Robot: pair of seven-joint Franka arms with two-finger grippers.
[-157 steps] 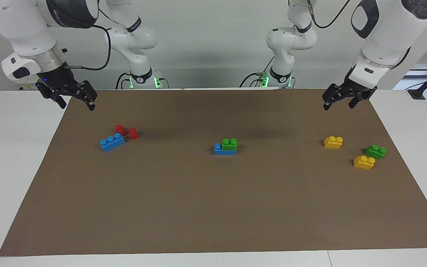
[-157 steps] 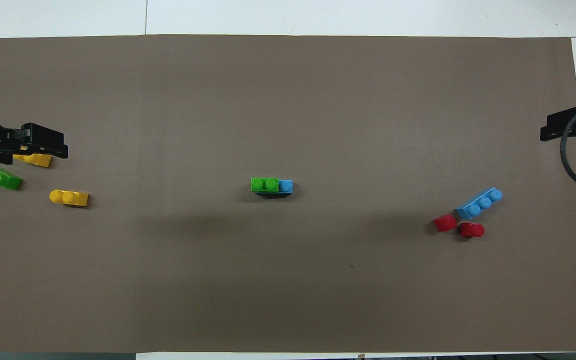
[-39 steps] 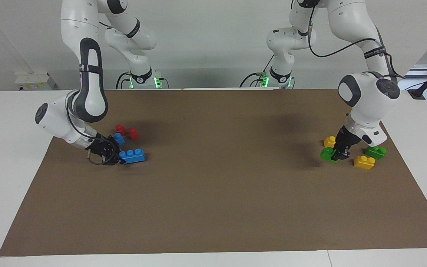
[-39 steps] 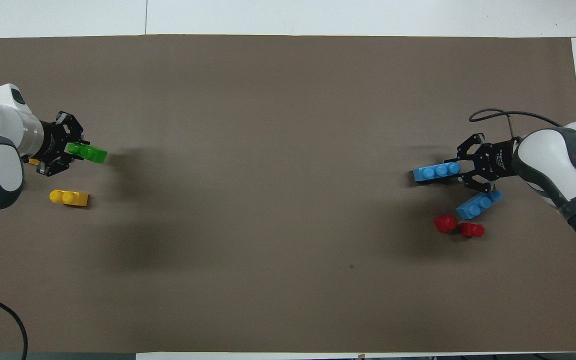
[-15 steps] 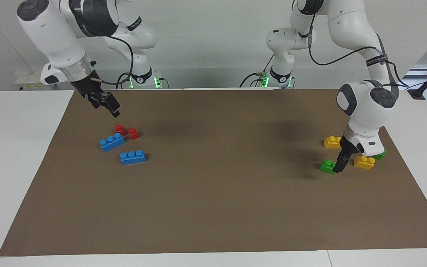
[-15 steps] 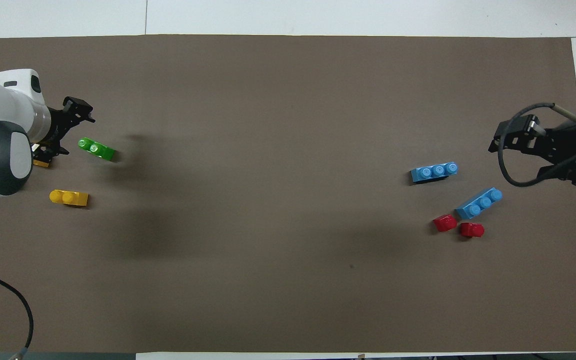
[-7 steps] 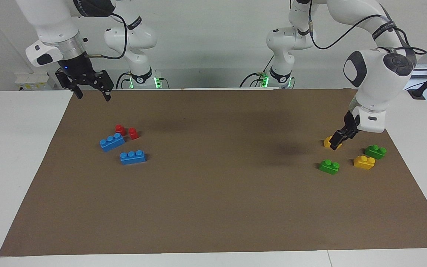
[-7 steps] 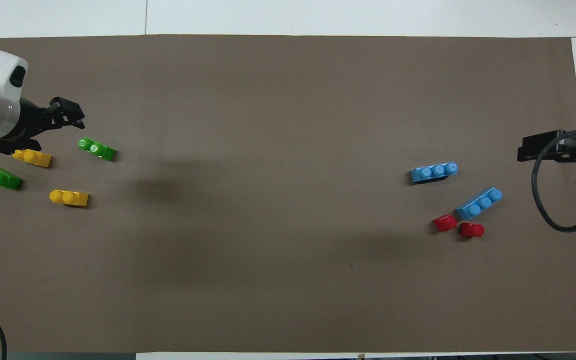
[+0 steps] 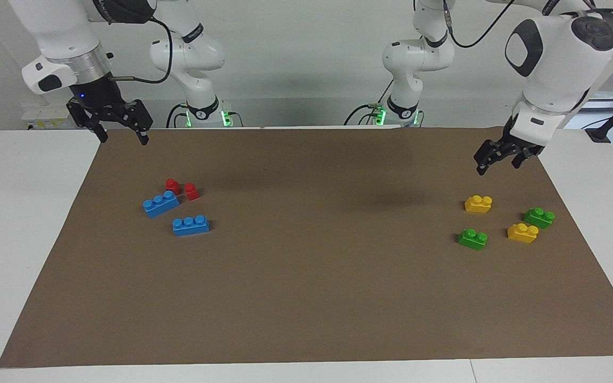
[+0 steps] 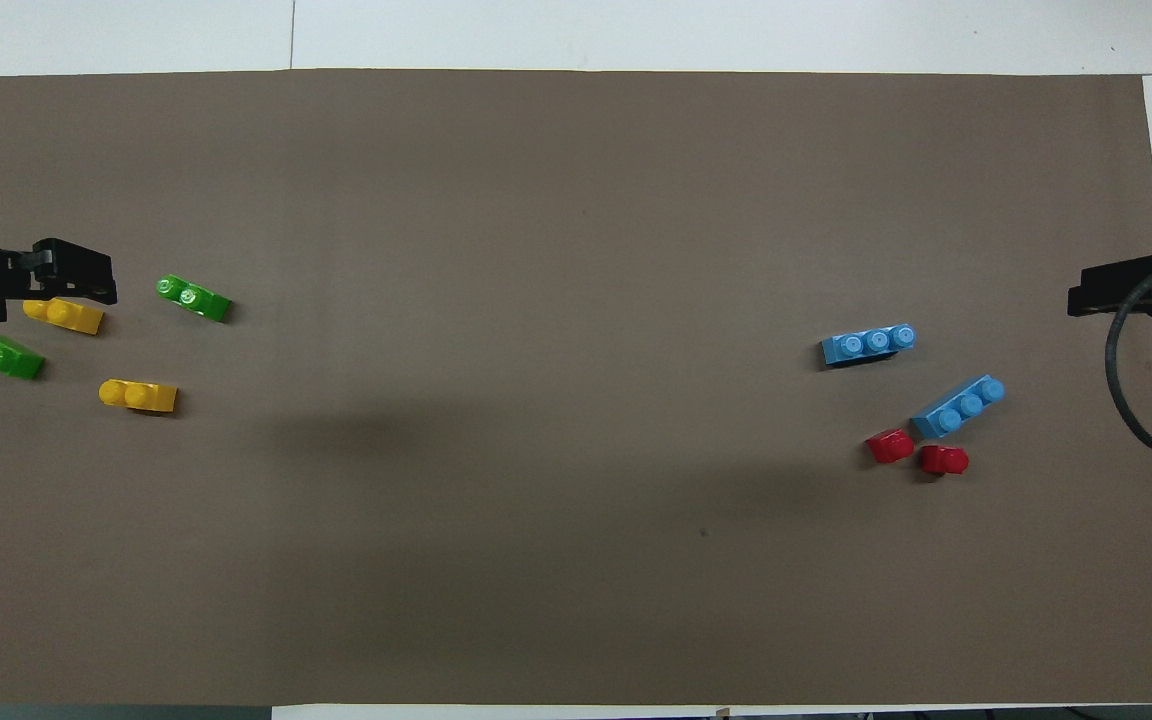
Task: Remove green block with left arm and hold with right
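My left gripper (image 9: 502, 159), jaws open and empty, hung nearer the loose green block (image 9: 472, 239) than my right gripper (image 9: 121, 133), likewise open.

No legible text on anything.

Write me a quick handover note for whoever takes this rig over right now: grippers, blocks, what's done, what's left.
Left gripper: open, empty, raised over the mat near the yellow bricks.
Right gripper: open, empty, raised over the mat edge at its own end.
Green block: lying alone on the mat, not stacked.
Blue brick: on the mat beside the other blue brick.
Done: green and blue lie apart.
Left: apparently nothing but parking both arms.
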